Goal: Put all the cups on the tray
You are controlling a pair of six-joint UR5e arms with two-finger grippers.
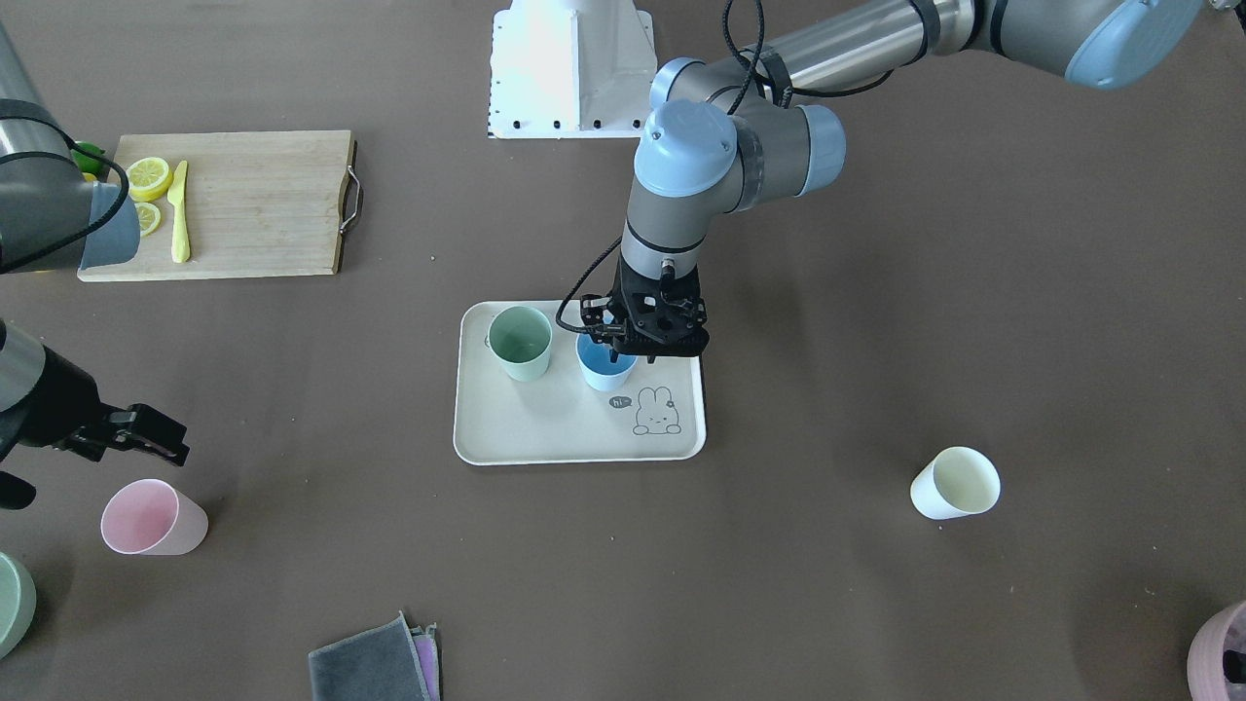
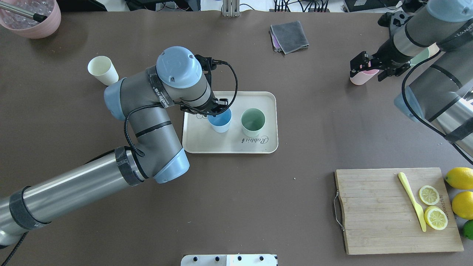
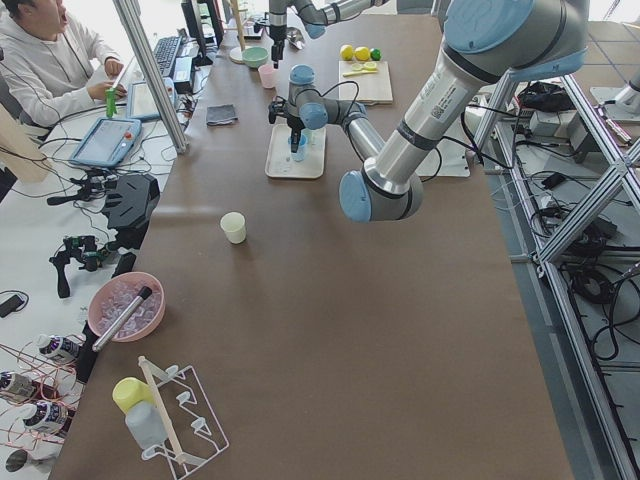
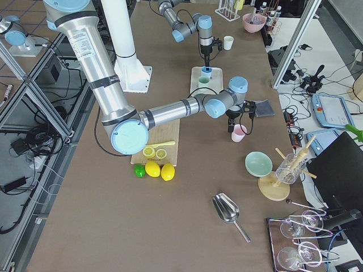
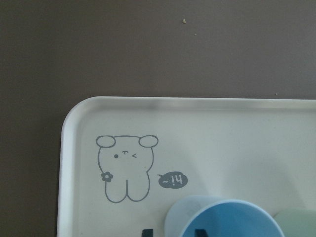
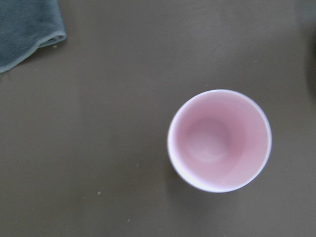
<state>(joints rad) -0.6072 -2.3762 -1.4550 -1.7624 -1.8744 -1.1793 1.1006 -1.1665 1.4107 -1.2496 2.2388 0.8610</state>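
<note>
The cream tray [image 1: 545, 428] lies mid-table and also shows in the overhead view [image 2: 229, 146]. The pale green cup [image 1: 520, 341] and the light blue cup [image 1: 604, 370] stand upright on it. My left gripper [image 1: 623, 358] is over the blue cup [image 5: 227, 219], its fingers straddling the rim with a gap, open. The pink cup [image 1: 151, 518] stands on the table, and my right gripper [image 1: 146, 438] hangs open above it [image 6: 219, 140], not touching. The cream-yellow cup [image 1: 956, 482] stands alone on the table [image 2: 102, 70].
A wooden cutting board [image 1: 253, 204] holds lemon slices and a yellow knife. A folded grey cloth [image 1: 375, 667] lies near the pink cup's side. A green bowl [image 1: 12, 604] and a pink bowl [image 2: 31, 16] sit at the table's edges. Whole lemons [image 2: 460, 177] lie beside the board.
</note>
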